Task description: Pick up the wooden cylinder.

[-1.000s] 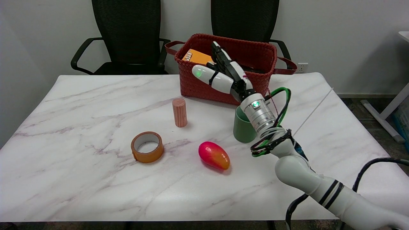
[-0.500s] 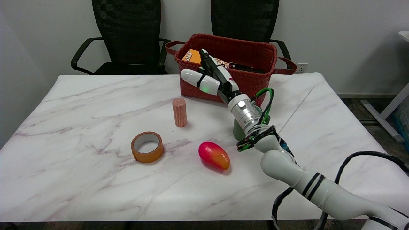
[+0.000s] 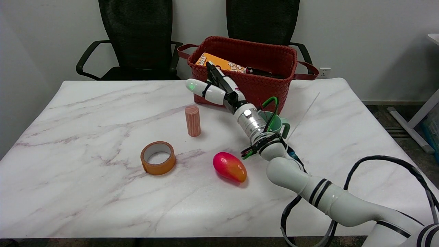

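Fingers (image 3: 213, 72) of the right hand (image 3: 214, 90) were apart, grasping nothing, thumb tip lit green and pointing toward 9 o'clock. Hand hovered in the air in front of the red woven basket (image 3: 271, 55), clear of everything on the table. Wooden cylinder (image 3: 192, 120) stood upright on the marble table (image 3: 85, 113), near the hand at its 7 o'clock, not touched. White arm ran from the hand toward 4 o'clock, its metal wrist passing in front of a green mug (image 3: 278, 124), partly hidden. Red-orange mango (image 3: 229, 167) lay at 5 o'clock from the cylinder. Roll of orange tape (image 3: 158, 158) lay flat at 7 o'clock from the cylinder, apart from it. Basket held an orange box (image 3: 219, 63) and a dark item, unclear. Two black office chairs (image 3: 137, 37) stood behind the table.
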Robot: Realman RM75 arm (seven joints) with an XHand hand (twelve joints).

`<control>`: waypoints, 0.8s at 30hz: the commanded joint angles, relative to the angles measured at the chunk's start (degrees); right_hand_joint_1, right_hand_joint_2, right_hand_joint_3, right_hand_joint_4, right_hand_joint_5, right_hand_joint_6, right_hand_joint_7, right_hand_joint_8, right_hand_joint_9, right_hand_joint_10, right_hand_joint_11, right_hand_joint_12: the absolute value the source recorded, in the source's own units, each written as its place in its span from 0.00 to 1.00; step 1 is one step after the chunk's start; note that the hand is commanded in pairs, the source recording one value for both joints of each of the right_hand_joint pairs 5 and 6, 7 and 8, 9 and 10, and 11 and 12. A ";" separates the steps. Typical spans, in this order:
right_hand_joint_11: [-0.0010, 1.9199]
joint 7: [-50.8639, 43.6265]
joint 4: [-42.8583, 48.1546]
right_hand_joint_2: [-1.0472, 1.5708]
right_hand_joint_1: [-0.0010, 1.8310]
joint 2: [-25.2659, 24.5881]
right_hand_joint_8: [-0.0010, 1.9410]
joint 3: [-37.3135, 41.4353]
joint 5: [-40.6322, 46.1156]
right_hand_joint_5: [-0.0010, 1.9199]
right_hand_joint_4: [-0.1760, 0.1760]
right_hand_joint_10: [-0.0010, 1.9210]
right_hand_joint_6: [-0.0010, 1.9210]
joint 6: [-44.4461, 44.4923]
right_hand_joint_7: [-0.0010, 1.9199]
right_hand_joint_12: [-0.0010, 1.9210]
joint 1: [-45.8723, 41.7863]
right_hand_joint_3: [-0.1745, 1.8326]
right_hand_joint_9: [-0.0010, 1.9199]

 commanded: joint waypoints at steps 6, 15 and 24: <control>0.07 1.84 -11.92 0.66 0.39 -4.96 0.00 -3.35 -0.86 0.00 0.50 0.02 0.00 -0.26 0.00 0.07 5.93 0.02 0.02; 0.09 1.84 -14.29 0.66 0.39 -6.33 0.00 -3.35 -0.99 0.00 0.50 0.05 0.00 -0.31 0.00 0.09 6.37 0.01 0.05; 0.10 2.40 -18.40 0.65 0.38 -8.35 0.00 -3.35 -0.99 0.00 0.50 0.05 0.00 0.14 0.00 0.10 7.26 0.01 0.05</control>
